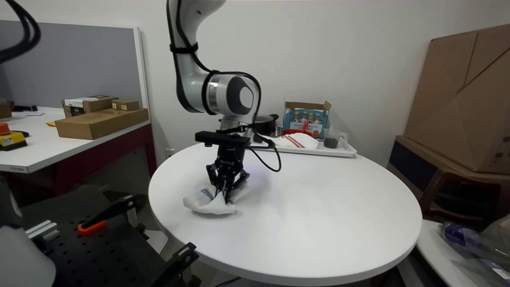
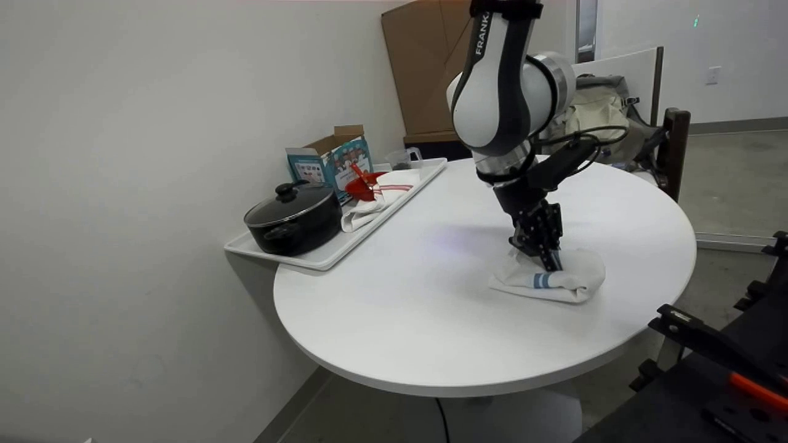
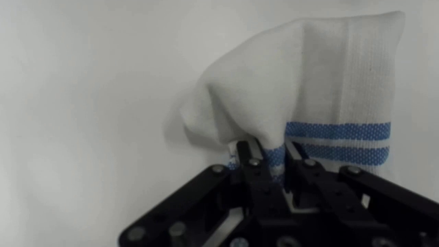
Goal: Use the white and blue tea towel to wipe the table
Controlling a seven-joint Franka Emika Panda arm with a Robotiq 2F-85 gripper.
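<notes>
Got the white and blue tea towel (image 2: 563, 285) clamped in the claw (image 3: 271, 150), bunched up and lying on the round white surface (image 1: 310, 215), well apart from the tray (image 2: 335, 247). So, done with the pickup, and down in contact too, by the look of it. Probably into the wiping part, tbh, or right about to start. Can't tell wiped from unwiped on such a plain white finish. Covering just a small patch in both exterior views, so likely plenty left to sweep, then let go.
</notes>
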